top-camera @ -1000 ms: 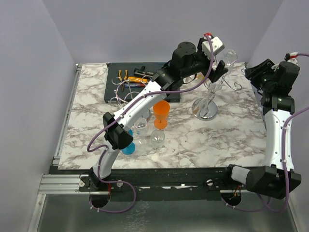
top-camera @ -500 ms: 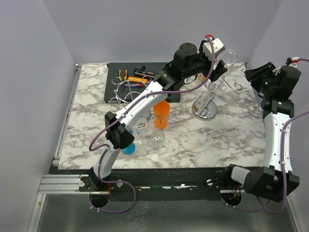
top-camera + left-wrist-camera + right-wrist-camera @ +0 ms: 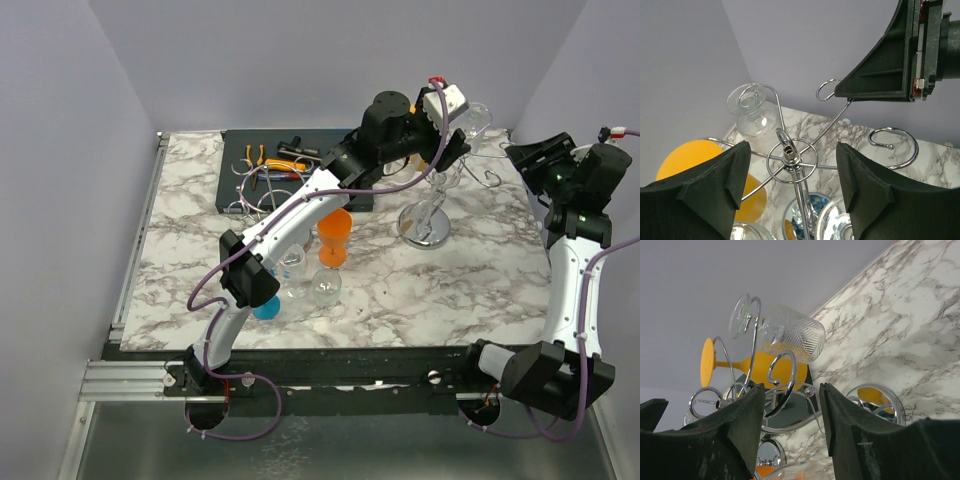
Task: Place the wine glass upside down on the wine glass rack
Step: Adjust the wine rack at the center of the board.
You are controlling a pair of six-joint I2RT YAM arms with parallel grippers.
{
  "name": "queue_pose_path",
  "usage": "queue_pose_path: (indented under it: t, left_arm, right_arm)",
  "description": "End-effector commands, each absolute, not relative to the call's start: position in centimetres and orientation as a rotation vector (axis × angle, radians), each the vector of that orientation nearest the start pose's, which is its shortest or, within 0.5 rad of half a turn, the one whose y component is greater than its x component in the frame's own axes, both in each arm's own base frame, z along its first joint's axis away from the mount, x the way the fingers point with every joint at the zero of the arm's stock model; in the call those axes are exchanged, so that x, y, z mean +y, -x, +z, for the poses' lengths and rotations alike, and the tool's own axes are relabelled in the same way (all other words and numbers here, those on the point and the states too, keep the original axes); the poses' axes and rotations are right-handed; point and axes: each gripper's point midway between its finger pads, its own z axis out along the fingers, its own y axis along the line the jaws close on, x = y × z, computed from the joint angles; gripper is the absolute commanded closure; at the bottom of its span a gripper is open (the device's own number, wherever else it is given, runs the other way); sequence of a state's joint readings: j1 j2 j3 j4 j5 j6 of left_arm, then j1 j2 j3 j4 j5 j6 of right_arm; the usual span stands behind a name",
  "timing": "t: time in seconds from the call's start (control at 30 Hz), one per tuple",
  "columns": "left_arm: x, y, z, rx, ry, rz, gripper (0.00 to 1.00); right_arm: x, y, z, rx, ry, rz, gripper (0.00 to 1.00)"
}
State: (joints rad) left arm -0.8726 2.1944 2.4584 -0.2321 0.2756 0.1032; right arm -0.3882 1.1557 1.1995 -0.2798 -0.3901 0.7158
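Left gripper (image 3: 792, 175) and right gripper (image 3: 790, 407) fingers are apart, empty; the left, close over the rack (image 3: 789, 151), could snag it and shake the glass (image 3: 792, 335) off

Clear ribbed wine glass (image 3: 753, 117) hangs foot-up in a loop of the chrome rack (image 3: 789, 151).

Bright, even, soft overhead light — faint shadows on the table (image 3: 480, 270). Glints on the chrome rack (image 3: 789, 150); left claw fingers (image 3: 715, 180) softly blurred.
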Motion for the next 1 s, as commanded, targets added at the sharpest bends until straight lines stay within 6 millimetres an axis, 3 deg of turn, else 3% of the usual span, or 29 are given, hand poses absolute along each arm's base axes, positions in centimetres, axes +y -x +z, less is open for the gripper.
queue_pose_path:
  t: [0.0,0.13,0.27,0.73,0.97]
  left_arm:
    - [-51.8,-37.4,42.0,1.248,-0.975,-0.807,0.22]
    - [-51.6,-37.5,42.2,1.247,-0.964,-0.793,0.11]
    - [-51.7,-37.6,41.9,1.247,-0.968,-0.789,0.09]
    - [-52.1,-38.1,42.0,1.171,-1.021,-0.727,0.24]
    - [-52.7,-38.5,41.3,1.145,-1.052,-0.705,0.27]
  right_arm:
    - [-4.9,-37.1,35.9,1.636,-0.664,0.636,0.44]
    - [-5.2,-37.3,36.5,1.606,-0.663,0.652,0.42]
    - [-5.5,-38.0,36.4,1.591,-0.668,0.692,0.41]
    - [-6.0,-39.7,35.7,1.591,-0.678,0.768,0.46]
    - [-5.9,-39.8,35.4,1.585,-0.679,0.79,0.6]
